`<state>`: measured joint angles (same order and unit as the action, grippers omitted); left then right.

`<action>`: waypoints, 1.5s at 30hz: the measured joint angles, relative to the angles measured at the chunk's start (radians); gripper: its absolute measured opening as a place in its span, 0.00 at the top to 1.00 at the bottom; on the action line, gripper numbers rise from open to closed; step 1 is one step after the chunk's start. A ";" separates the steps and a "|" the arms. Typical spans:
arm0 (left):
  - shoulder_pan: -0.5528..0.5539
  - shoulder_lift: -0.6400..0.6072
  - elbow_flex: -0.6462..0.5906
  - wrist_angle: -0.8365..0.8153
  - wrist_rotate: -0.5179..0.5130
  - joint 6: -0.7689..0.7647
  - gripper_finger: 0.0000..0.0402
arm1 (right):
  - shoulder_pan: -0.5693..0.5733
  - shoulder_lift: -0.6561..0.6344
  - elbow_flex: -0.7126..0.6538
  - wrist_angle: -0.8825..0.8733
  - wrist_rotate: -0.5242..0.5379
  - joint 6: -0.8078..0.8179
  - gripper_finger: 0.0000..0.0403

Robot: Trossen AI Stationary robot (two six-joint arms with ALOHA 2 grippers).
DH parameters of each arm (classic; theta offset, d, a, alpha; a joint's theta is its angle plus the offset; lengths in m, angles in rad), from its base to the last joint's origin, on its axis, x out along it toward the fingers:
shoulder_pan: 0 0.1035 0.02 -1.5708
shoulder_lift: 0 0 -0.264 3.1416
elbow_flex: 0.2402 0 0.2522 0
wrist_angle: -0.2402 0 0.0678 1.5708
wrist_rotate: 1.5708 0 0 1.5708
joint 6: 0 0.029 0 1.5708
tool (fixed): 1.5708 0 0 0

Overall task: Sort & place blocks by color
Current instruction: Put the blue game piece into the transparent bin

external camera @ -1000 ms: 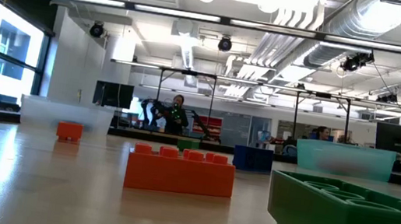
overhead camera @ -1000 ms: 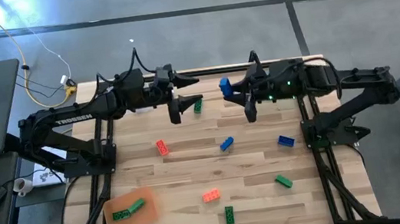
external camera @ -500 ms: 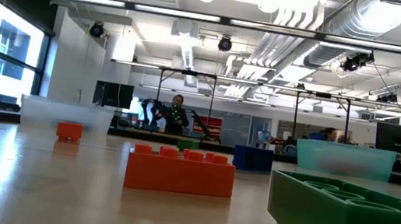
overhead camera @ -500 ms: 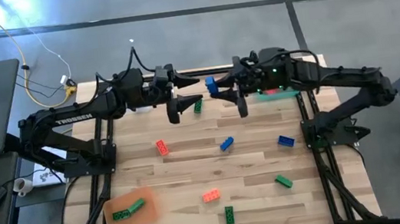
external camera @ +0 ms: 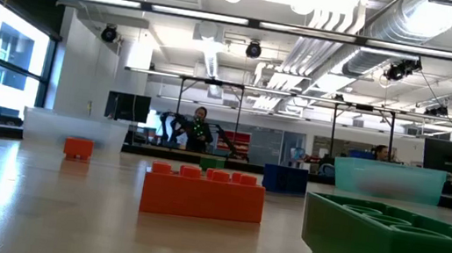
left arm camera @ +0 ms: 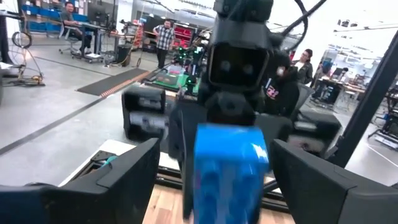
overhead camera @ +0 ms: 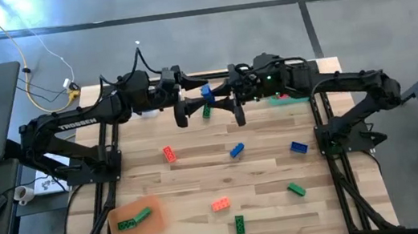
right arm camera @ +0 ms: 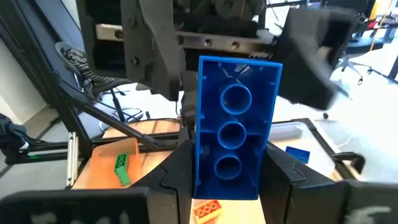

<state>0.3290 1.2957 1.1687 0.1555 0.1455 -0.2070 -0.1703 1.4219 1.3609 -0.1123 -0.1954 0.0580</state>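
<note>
Blue block [right arm camera: 233, 144] is pinched upright in the right gripper [overhead camera: 208, 101], above the table's [overhead camera: 200, 175] far edge. Left gripper [overhead camera: 189, 97] faces it, fingers spread wide, just beside the block.

Likely a robotics lab or open workshop: exposed ceiling ducts [external camera: 380, 42], distant workbenches with monitors [external camera: 443, 155], and people [left arm camera: 165, 36] beyond the jaws.

The high view showed ten blocks: three blue [overhead camera: 236, 150], five green [overhead camera: 296, 190], counting two on the orange tray [overhead camera: 152, 223] at seven o'clock, and two red-orange [overhead camera: 220, 204]. Two arms were present.
</note>
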 joint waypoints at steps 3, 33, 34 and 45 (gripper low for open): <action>0.000 0.000 0.000 -0.003 -0.012 0.000 0.28 | 0.000 0.015 0.000 0.020 -0.014 0.012 0.73; 0.025 0.001 0.000 -0.108 -0.082 0.102 0.72 | -0.007 0.013 0.000 -0.055 0.162 0.050 0.35; 0.025 0.001 0.000 -0.128 -0.098 0.115 0.72 | -0.008 0.012 0.000 -0.067 0.163 0.049 0.34; 0.092 -0.006 0.000 -0.362 -0.259 0.203 0.72 | -0.008 0.011 0.000 -0.181 0.201 0.046 0.33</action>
<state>0.4210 1.2893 1.1687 -0.2065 -0.1137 -0.0041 -0.1780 1.4330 1.3605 -0.2937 0.0053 0.1043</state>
